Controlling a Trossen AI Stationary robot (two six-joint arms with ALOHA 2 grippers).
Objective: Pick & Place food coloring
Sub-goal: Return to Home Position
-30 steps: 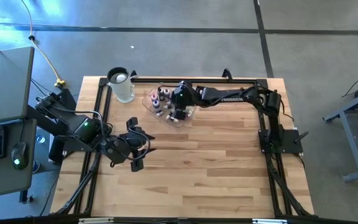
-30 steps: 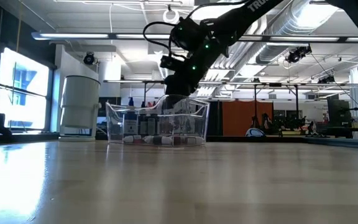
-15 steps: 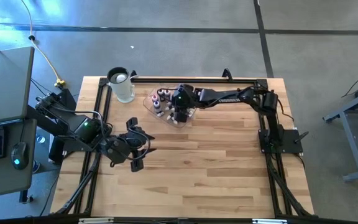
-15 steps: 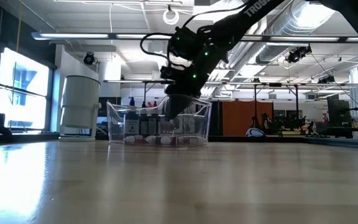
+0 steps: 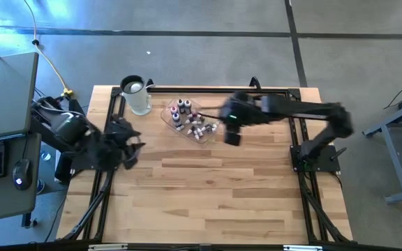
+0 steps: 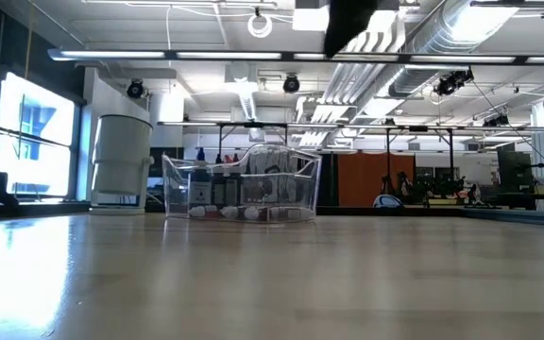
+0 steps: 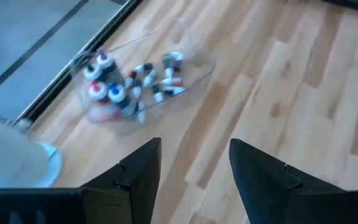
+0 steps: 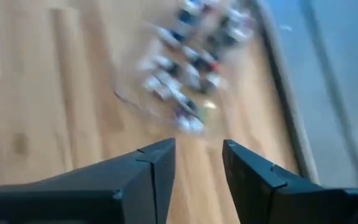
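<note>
Right gripper point(image 5: 232, 135) is off the tray point(image 5: 167, 116) it hung over, fingers apart, empty; left gripper point(image 5: 125, 138) is back at the bench's left edge, likewise apart. Food coloring bottles point(image 5: 191, 123) lie in the tray by the far edge, between them, nearer the right.

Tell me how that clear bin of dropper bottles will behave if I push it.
The clear bin looks thin-walled and light, so it would probably slide easily on the smooth wooden table. Its low, wide shape makes tipping unlikely. The bottles lie loose inside, several on their sides, so they would likely roll.
</note>
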